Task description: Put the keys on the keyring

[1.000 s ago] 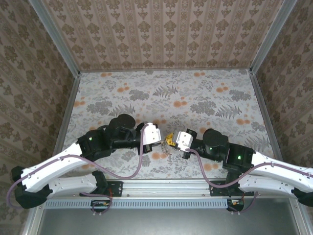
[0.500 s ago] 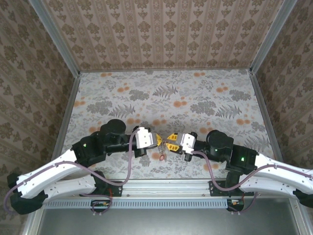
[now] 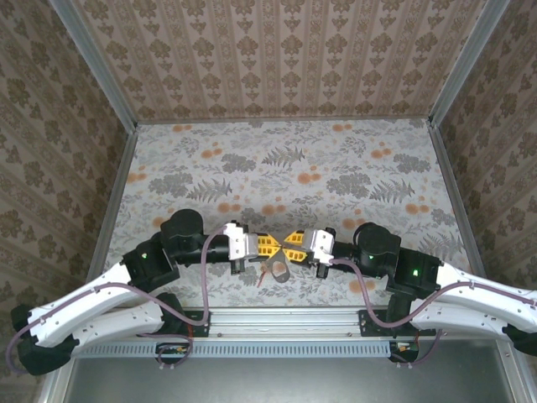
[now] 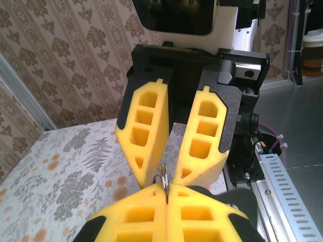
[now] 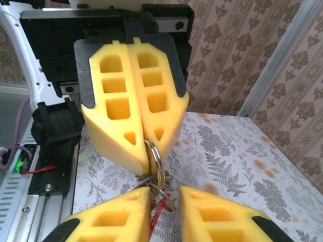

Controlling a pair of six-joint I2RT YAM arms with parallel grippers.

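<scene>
Both arms reach inward over the near-centre of the floral worktop (image 3: 277, 159), and the claws meet tip to tip.

Left claw (image 3: 273, 246): yellow foam fingers (image 4: 136, 219) pressed fully together. They pinch the upper end of the keyring (image 5: 154, 157). From the left wrist view the ring shows edge-on as a thin wire standing up out of the seam between the two pads.

Keyring: held clear of the worktop and hanging downward from the left claw's tips. In the top view it barely shows at the meeting point. Several wire turns lie bunched at its lower end.

Right claw (image 5: 164, 194): fingers (image 5: 113, 219) partway apart, a narrow gap and no grip. The tips stand on either side of the keyring's lower end.

Keys (image 5: 159, 210): a red piece shows among the bunched wire in the gap of the right claw, close to the inner face of one finger. Whether it touches the foam cannot be told. How many keys are there cannot be told either.
</scene>
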